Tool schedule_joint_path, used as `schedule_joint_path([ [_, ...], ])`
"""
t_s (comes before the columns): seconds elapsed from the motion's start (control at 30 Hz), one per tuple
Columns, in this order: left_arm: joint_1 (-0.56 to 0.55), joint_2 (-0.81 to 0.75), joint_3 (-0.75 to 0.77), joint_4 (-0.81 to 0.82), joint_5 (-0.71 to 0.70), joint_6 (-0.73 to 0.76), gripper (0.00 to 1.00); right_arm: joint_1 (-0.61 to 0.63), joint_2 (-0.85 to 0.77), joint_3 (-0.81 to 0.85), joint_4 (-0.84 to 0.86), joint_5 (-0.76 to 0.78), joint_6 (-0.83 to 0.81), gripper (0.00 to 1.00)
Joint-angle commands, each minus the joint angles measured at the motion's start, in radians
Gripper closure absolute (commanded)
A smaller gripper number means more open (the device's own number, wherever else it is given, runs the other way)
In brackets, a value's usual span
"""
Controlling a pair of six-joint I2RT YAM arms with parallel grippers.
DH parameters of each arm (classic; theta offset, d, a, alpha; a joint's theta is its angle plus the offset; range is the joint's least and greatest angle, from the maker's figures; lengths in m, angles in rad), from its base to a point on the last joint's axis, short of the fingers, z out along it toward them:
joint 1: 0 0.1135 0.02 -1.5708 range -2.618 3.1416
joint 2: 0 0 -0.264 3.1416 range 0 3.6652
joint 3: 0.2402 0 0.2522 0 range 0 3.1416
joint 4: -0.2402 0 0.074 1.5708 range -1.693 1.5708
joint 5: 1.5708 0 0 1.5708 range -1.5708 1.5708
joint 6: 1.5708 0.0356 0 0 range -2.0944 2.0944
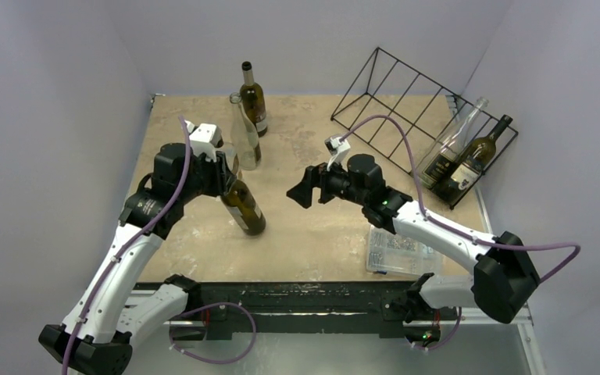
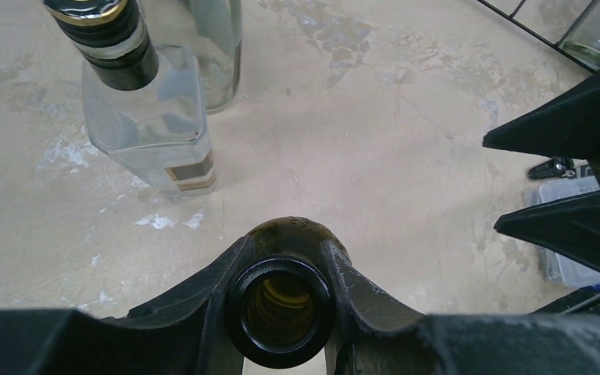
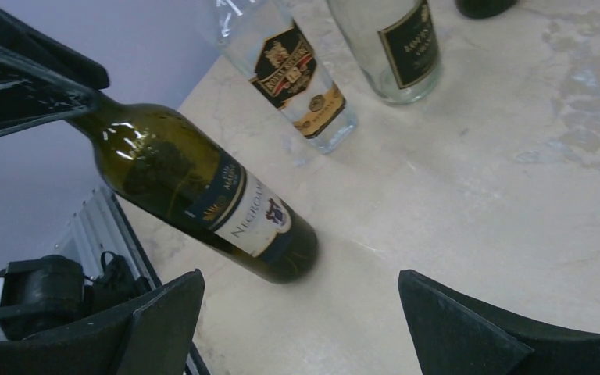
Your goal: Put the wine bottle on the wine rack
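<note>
Here, left gripper point(image 1: 226, 175) clamped on neck of tilted wine bottle point(image 1: 247, 209); right gripper point(image 1: 296, 191) agape, outstretched toward it

Left hand point(image 1: 228, 178) clamped tight — right hand point(image 1: 301, 187) spread wide.

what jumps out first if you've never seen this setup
The left gripper clamps the neck of a tilted dark green wine bottle, left of centre. The right gripper hangs open facing it, and the black wine rack at far right already holds two bottles.
</note>
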Motion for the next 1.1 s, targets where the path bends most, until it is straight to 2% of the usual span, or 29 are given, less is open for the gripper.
schedule_joint_path([
  [0.0, -0.001, -0.032, 0.008, 0.149, 0.098, -0.037, 1.0, 0.06, 0.039, 0.078, 0.102, -0.041, -0.034, 0.01],
  [0.53, -0.023, -0.041, 0.002, 0.182, 0.236, -0.039, 1.0, 0.24, 0.228, 0.272, 0.101, -0.075, -0.171, 0.01],
  [1.07, -0.032, -0.041, 0.003, 0.183, 0.261, -0.044, 1.0, 0.3, 0.352, 0.344, 0.094, -0.043, -0.169, 0.02],
])
